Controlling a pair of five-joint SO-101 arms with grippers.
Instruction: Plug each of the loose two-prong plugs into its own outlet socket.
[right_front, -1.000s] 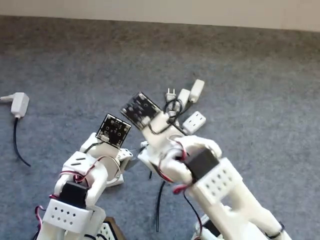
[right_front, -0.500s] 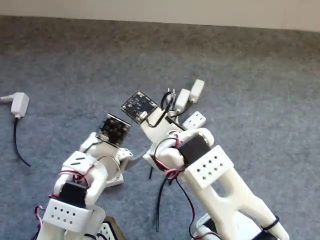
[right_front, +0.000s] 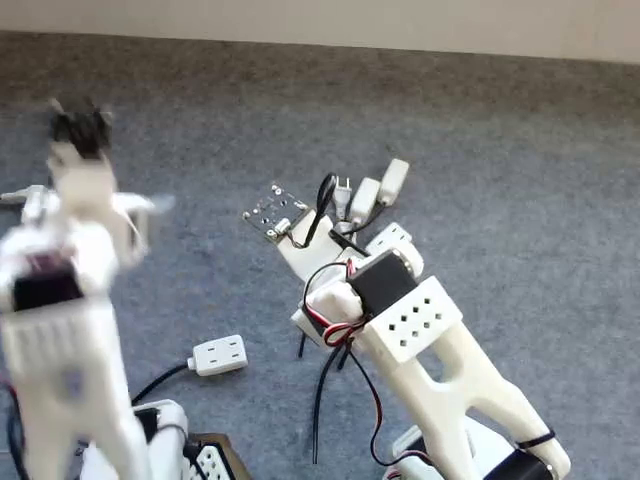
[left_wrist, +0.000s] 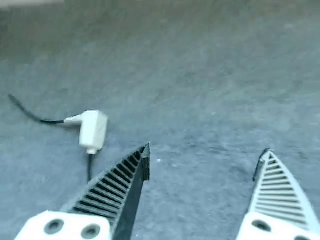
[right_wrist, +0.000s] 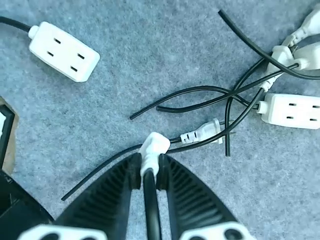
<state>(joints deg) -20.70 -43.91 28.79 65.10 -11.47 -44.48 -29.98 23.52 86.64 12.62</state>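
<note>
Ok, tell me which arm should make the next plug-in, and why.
Right. Its jaws are shut on a white plug, with an outlet socket lying close by. The left arm's jaws are open and empty, near a plug already joined to its outlet socket.

You are stationed at a robotics test bench; whether it sits in a home or a lab cannot be told. The work surface (right_front: 520, 150) is plain grey carpet-like fabric ending at a pale wall strip (right_front: 400, 22). A white printed arm (right_front: 440, 350) carries exposed servo wiring (right_front: 335, 335) and a bare circuit board (right_front: 272, 214). A second arm (right_front: 70, 300) stands beside it. Practice hardware lies loose: an outlet socket (right_front: 220, 354) and a plug (left_wrist: 93, 129) on black cord.
</note>
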